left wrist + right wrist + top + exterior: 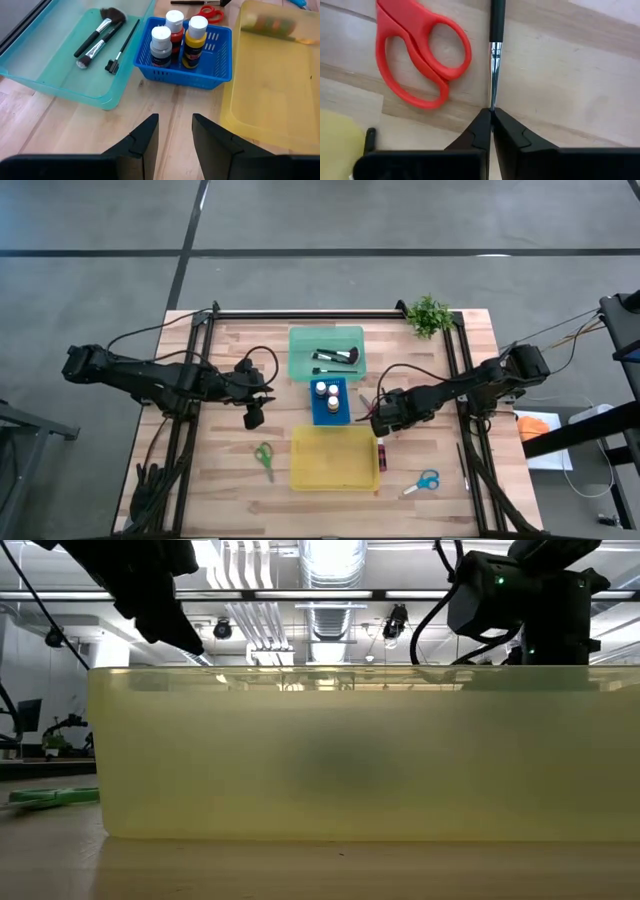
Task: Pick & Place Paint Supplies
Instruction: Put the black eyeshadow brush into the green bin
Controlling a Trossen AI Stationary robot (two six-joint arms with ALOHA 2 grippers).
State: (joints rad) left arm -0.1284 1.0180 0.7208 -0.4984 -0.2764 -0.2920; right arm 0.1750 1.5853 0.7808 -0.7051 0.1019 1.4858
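My right gripper [378, 420] [491, 116] is shut on a thin brush [495, 45] with a black handle and a silver ferrule. It is over the wood just right of the blue basket [329, 402]. Red scissors [420, 55] lie flat on the table beside the brush. My left gripper [253, 416] [175, 131] is open and empty, left of the blue basket [210, 75], which holds three white-capped bottles [172, 37]. A magenta bottle [382, 452], blue scissors [425, 480] and green scissors [264, 458] lie on the table. My right gripper pinches the brush between its two fingertips [481, 125] at the end of the silver ferrule [493, 100]. The brush is flat, crosswise to the fingers, its black handle [497, 20] pointing away. I cannot tell whether the brush is off the wood.
The yellow tray [300, 470] sits near the front middle and fills the low view [340, 750]. The green tray [300, 365] with several brushes [335, 358] is behind the basket. A leafy plant [430, 315] stands at the far right. Another thin brush [463, 465] lies by the right rail.
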